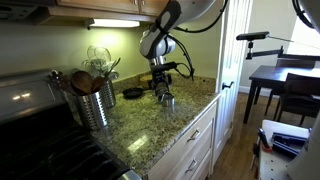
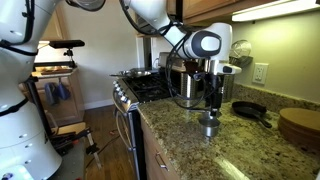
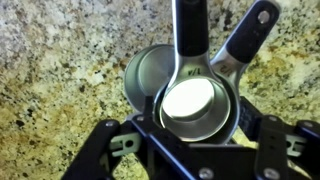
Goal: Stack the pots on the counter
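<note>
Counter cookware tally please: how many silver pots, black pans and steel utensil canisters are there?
Silver pots: 3
Black pan: 1
Utensil canisters: 2
Total: 6

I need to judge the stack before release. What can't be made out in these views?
- Whether the bright pot sits inside the darker pot: the wrist view looks straight down, and both are too small in both exterior views.
</note>
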Robot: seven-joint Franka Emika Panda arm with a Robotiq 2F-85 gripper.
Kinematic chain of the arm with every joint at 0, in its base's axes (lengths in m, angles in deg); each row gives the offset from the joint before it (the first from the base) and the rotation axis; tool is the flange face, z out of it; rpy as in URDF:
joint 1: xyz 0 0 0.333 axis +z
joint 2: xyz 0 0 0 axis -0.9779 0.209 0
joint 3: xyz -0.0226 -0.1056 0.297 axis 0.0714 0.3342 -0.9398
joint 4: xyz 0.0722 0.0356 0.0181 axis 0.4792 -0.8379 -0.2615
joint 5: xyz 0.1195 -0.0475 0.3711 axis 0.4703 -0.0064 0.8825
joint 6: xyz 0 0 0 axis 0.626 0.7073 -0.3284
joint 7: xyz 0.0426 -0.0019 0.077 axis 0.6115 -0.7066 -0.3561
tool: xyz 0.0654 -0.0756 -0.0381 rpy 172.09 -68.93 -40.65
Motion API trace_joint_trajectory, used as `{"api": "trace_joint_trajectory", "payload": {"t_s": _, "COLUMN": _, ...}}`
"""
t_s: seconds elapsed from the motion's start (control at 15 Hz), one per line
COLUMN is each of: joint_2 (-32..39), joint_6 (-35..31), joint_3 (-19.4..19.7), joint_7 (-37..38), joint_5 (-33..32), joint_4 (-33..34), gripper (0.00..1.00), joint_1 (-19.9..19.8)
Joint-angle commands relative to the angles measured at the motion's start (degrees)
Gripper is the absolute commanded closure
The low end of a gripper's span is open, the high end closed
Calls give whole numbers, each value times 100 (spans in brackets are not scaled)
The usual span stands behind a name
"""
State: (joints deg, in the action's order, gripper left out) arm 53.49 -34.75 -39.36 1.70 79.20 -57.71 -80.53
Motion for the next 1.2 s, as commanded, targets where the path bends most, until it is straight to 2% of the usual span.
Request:
{"api": "trace_joint_trajectory", "payload": {"t_s": 0.0, "joint_2": -290, "joint_6": 61, "joint_3": 71, "joint_7": 225, "joint_5": -113, "joint_4": -332, "gripper": 46, "joint_1": -16}}
{"api": "trace_joint_trajectory", "payload": {"t_s": 1.07, "joint_2": -197, "joint_6": 81, "joint_3": 97, "joint_7": 332, "joint_5": -36, "joint_4": -407, "gripper": 45, "joint_1": -99}}
{"api": "trace_joint_trajectory", "payload": {"t_s": 1.13, "joint_2": -200, "joint_6": 80, "joint_3": 96, "joint_7": 333, "joint_5": -33, "joint_4": -412, "gripper": 31, "joint_1": -99}}
